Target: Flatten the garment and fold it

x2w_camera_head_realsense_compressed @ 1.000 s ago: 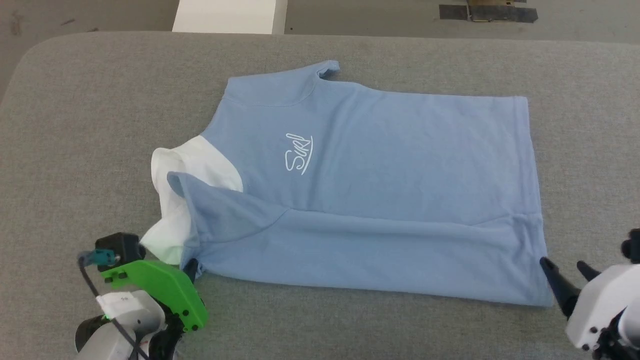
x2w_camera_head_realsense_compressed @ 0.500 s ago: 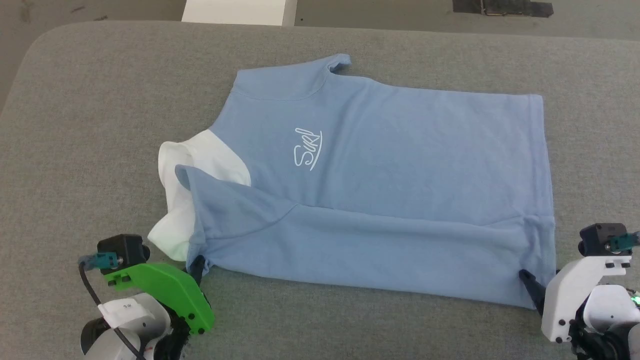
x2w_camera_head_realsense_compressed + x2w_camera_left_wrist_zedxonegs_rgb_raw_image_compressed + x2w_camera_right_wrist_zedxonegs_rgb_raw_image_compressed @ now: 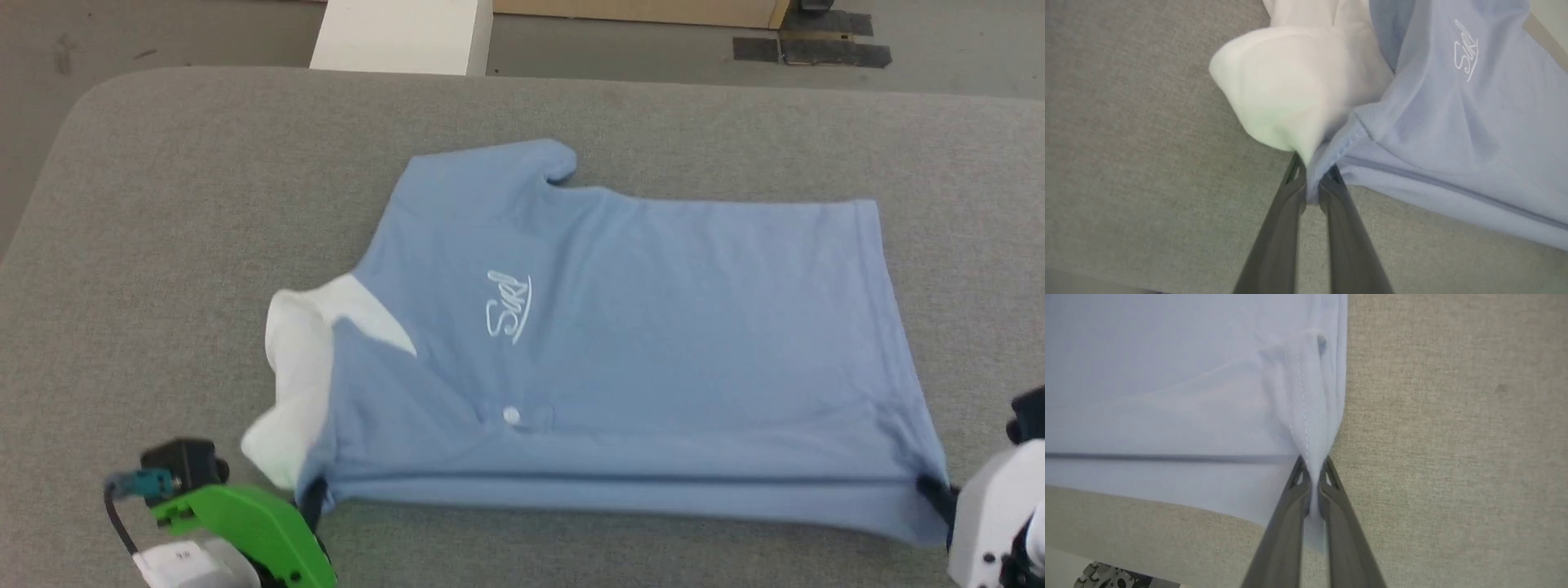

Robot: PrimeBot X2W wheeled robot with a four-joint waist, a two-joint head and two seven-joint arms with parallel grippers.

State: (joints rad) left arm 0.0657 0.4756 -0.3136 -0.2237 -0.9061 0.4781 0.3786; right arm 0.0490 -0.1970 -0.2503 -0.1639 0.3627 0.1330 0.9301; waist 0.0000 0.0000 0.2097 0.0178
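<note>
Left gripper [image 3: 1312, 183] is pinched tight on the garment [image 3: 653, 343] right beside the white collar [image 3: 298, 384]. Right gripper [image 3: 1313, 471] is clamped on the hem corner, cloth bunching between its fingers. Both holds sit on the shirt's near side, toward the near edge of the grey surface [image 3: 163, 245]. The shirt lies across the middle, logo [image 3: 508, 306] and button [image 3: 512, 416] facing up. It looks a light, soft knit that will sag and crease, so corners and seams are the places to hold. There's plenty of bare surface toward the far edge and both side edges for spreading.
</note>
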